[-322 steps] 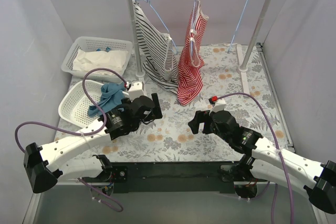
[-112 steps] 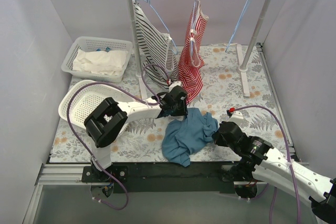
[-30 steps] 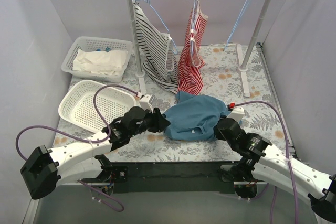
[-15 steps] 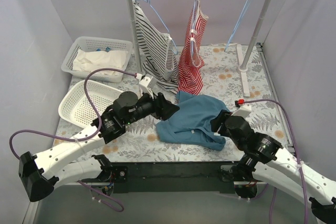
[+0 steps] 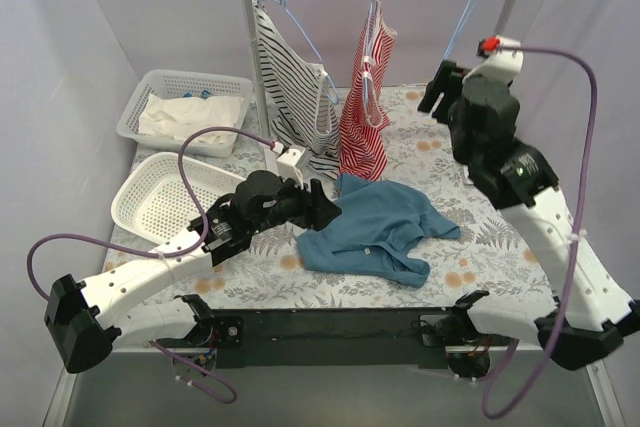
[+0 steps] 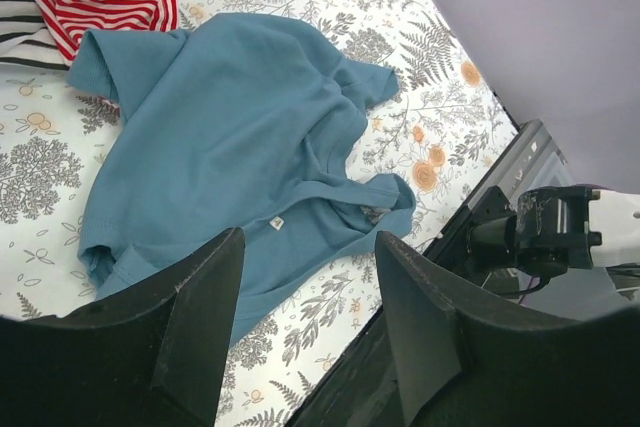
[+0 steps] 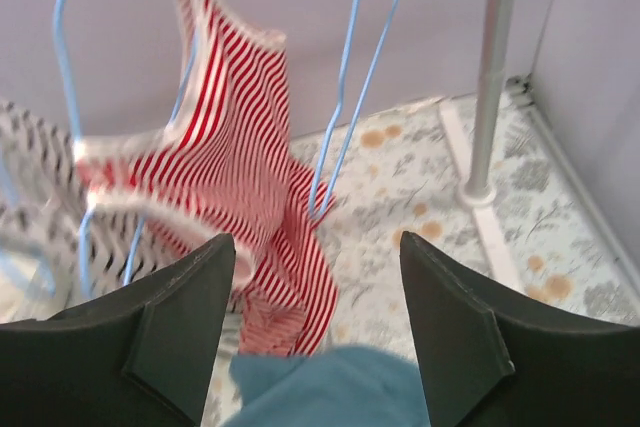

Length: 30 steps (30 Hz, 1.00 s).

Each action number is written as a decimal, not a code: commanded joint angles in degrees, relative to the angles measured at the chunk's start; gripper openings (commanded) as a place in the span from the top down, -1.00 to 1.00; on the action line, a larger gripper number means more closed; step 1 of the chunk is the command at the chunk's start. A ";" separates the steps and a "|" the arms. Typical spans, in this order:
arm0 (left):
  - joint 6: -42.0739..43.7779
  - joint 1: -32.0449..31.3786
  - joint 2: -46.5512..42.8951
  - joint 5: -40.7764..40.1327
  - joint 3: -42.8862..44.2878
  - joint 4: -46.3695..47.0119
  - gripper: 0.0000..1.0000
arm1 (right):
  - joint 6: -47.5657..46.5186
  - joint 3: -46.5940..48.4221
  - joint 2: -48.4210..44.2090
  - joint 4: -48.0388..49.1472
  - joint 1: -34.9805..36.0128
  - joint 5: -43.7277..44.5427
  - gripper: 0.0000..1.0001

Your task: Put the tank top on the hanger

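Soft, even, bright light; the tank top (image 5: 375, 227) casts hardly any shadow. Right wrist view blurred, worst at lower left; others sharp.

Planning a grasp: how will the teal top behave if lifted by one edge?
The top lies rumpled in soft folds, so it will probably droop and bunch. It looks thin, so likely light for its size.

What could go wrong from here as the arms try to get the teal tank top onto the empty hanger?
1. The hanger is thin wire hanging free; the open right gripper could nudge it aside rather than grip it.
2. The red-and-white striped top hangs beside it and may snag.
3. The tank top lies rumpled, unheld by the open left gripper; a pinch may catch both layers.
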 commanded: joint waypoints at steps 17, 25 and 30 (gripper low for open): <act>5.30 0.09 0.33 -1.64 6.70 -5.22 -0.10 | -8.21 36.40 35.45 1.39 -25.04 -20.63 -0.41; 5.57 0.09 -1.78 -4.10 4.95 -5.48 -0.11 | -7.51 34.56 36.16 0.25 -24.95 -23.71 0.16; 5.65 0.09 -2.30 -4.54 4.86 -5.48 -0.10 | -7.95 31.05 32.56 -1.78 -24.25 -22.75 0.53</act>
